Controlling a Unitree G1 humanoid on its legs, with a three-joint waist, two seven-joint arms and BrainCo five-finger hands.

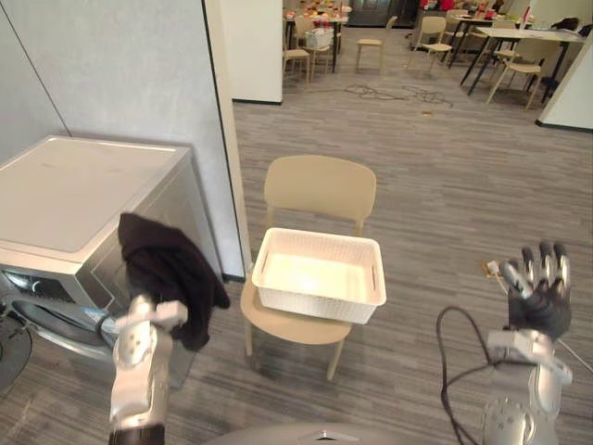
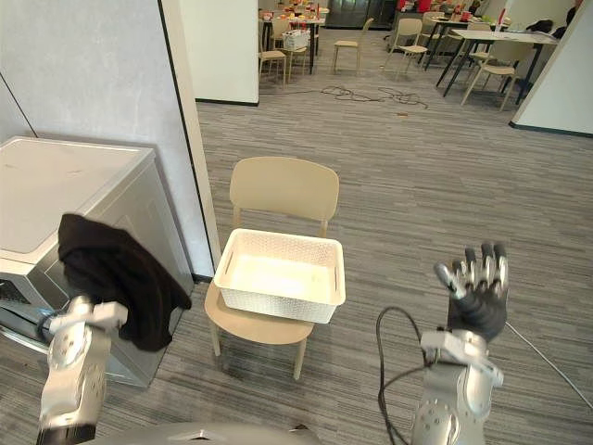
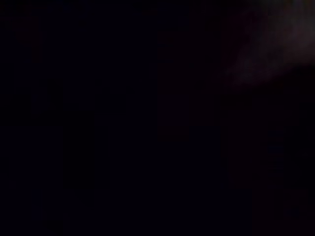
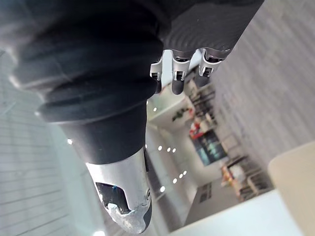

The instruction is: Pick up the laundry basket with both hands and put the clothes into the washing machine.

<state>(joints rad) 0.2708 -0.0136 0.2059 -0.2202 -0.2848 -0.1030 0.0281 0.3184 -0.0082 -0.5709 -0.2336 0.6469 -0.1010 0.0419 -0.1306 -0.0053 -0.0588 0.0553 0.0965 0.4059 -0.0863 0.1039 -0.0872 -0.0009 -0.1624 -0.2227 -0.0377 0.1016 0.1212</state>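
- One washing machine (image 1: 74, 195), silver-grey with a pale flat top
- One laundry basket (image 1: 315, 301), white and perforated, with nothing visible inside it
- One beige chair (image 1: 320, 190) close by, carrying that basket on its seat
- One dark garment (image 1: 167, 269), draped over the end of the left arm beside the washing machine
- One right hand (image 1: 539, 297), raised with its fingers straight
- At least two tables (image 1: 523, 35) at the far end of the room
- Several pale far chairs (image 1: 371, 37) around those tables, too small and overlapped for an exact count
- One loose tangle of cable (image 1: 389, 93) on the far floor
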